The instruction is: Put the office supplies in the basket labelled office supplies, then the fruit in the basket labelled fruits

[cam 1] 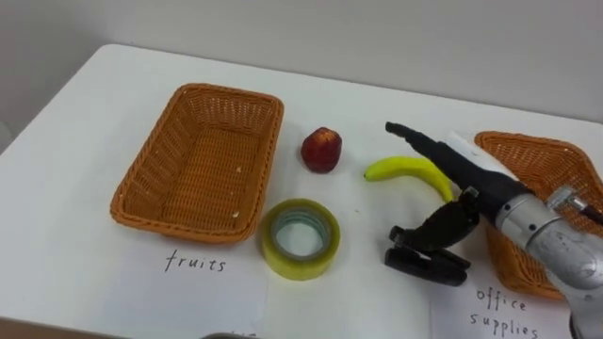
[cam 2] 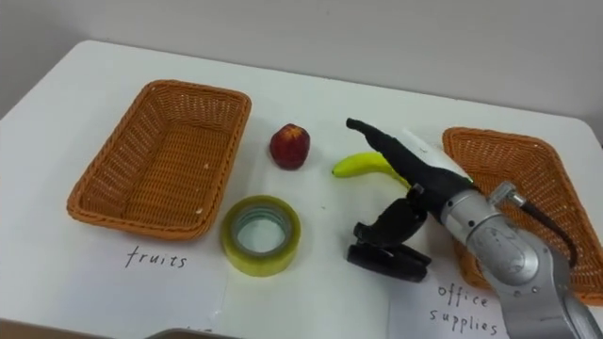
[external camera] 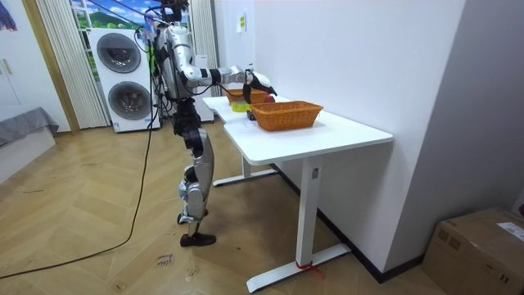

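A red apple (cam 1: 321,149) and a yellow banana (cam 1: 396,169) lie mid-table between two wicker baskets. The left basket (cam 1: 226,91) has a handwritten fruit label in front of it and is empty. The right basket (cam 1: 528,141) has an office supplies label in front of it, and my arm covers part of it. A roll of yellowish tape (cam 1: 300,237) lies in front of the apple. A black stapler-like item (cam 1: 426,266) lies in front of the banana. My right hand (cam 1: 457,160) hovers open over the banana's right end, fingers straight, pointing left, thumb hanging towards the black item.
The white table (cam 1: 94,94) stands against a wall. In the room view I stand at its long side, right arm stretched over it, with washing machines (external camera: 123,78) behind me.
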You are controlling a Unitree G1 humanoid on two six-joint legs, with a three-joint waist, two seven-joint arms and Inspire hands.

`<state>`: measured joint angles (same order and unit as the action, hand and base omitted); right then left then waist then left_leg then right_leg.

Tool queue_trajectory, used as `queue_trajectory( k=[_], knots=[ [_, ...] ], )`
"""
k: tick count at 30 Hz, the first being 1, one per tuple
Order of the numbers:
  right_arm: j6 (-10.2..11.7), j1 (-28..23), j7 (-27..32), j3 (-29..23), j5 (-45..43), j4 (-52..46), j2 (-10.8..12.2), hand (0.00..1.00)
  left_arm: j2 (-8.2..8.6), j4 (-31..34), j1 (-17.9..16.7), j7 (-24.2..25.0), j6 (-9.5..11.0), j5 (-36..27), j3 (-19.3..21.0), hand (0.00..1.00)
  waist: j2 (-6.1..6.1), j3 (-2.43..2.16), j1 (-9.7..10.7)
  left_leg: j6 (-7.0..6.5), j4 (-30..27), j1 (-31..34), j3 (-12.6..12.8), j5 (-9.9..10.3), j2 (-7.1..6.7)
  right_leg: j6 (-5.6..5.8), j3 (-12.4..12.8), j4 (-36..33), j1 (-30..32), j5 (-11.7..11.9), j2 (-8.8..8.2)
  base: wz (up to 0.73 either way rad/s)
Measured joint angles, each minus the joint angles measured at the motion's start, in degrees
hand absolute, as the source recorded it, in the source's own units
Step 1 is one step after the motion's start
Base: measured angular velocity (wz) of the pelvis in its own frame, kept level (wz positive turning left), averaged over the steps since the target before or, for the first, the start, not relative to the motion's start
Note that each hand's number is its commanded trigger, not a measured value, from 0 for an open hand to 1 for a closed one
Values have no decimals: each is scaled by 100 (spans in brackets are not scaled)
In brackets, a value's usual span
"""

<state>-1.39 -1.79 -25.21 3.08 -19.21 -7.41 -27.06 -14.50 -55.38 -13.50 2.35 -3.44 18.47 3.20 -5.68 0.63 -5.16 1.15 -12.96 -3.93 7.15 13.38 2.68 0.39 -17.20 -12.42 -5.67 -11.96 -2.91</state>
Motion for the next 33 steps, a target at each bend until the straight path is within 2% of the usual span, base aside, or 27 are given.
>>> queue_trajectory(
  k=[4, 10, 16, 25, 33],
  knots=[
    [-22, -4, -78, 9, -164, 0, 5, 0, -18, 6, 11, 85, -20, 5, 2, 0, -30, -21, 6, 0, -26, 23, 0, 0, -1, 0, -10, 12, 10, 0, -2, 0],
    [-219, -117, -283, 22, -374, -1, 6, 0, -20, 7, 24, 108, -26, 3, -3, 0, -63, -43, 12, 0, -35, 22, 0, 0, -5, 0, -11, 62, -31, 0, 0, 0],
    [-252, -212, -369, 73, -393, 279, 6, 0, -92, -6, 18, 103, -26, 2, -124, 0, -94, -27, 7, -3, -20, 32, 1, 2, -8, 2, -15, 56, -27, 8, -4, 0],
    [-252, -246, -375, 78, -396, 291, 6, 0, -93, -33, 15, 104, -26, 3, -134, 0, -92, -22, 12, -3, -3, 28, 1, 2, -10, 3, -14, 64, -16, 9, -2, 0],
    [-246, -247, -368, 136, -493, 509, 26, 0, -90, -26, 43, 111, -26, 4, -238, 0, -68, 0, 7, -3, -17, 30, 0, 1, -11, 4, -10, 69, -16, 8, -2, 0]
  ],
)
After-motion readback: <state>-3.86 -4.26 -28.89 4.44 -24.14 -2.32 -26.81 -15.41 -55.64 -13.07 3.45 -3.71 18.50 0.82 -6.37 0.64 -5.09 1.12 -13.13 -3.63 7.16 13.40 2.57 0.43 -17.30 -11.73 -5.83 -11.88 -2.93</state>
